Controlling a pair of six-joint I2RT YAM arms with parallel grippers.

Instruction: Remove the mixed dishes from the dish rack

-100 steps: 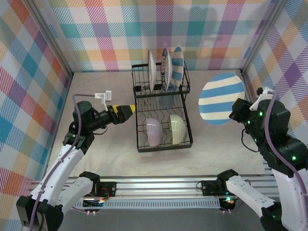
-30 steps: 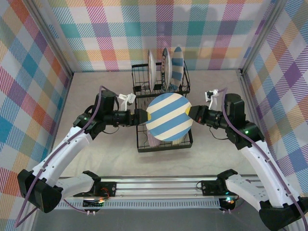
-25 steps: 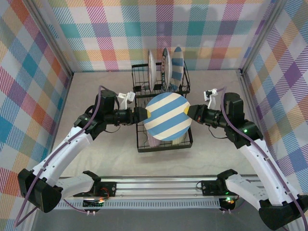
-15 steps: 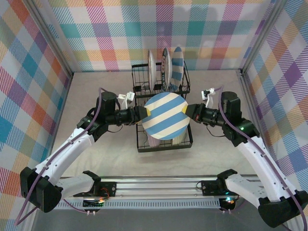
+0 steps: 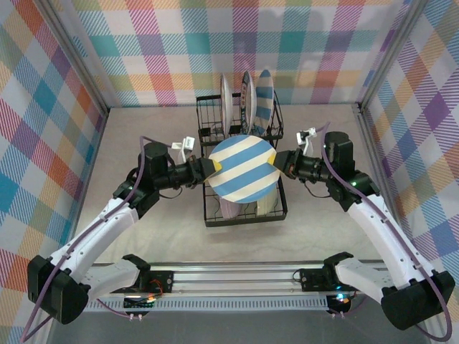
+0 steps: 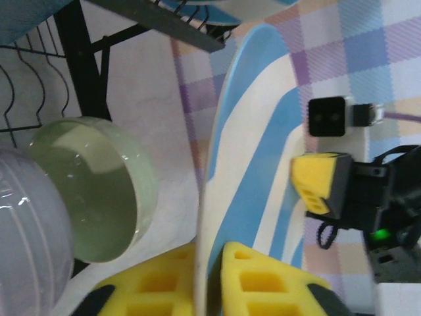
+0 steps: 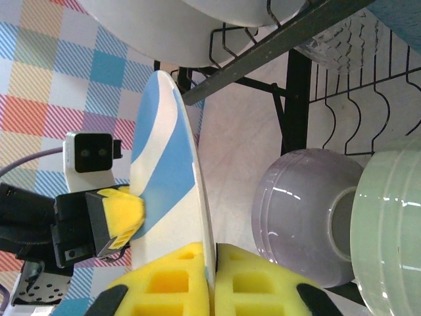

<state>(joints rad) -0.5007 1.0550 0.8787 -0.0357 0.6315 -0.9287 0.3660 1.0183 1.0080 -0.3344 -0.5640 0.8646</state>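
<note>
A blue-and-white striped plate [image 5: 242, 169] is held roughly flat above the lower level of the black dish rack [image 5: 212, 221]. My left gripper [image 5: 210, 169] is shut on its left rim, and my right gripper [image 5: 278, 166] is shut on its right rim. In the left wrist view the rim [image 6: 212, 171] runs down between my yellow pads [image 6: 263, 280]. In the right wrist view the plate [image 7: 168, 164] sits pinched between my pads [image 7: 177, 280]. A lavender bowl [image 7: 302, 210] and a pale green bowl [image 6: 99, 184] stand under it, partly hidden from above.
On the rack's upper level stand a white plate [image 5: 226, 105], a patterned plate [image 5: 247, 99] and another striped plate [image 5: 266, 100]. A textured glass [image 7: 345, 36] shows behind the wires. Bare tabletop lies left [image 5: 143, 129] and right [image 5: 323, 129] of the rack.
My left gripper has shut on the plate's left rim. The plate, held by the right gripper throughout, has moved well to the left and slightly toward the front.
</note>
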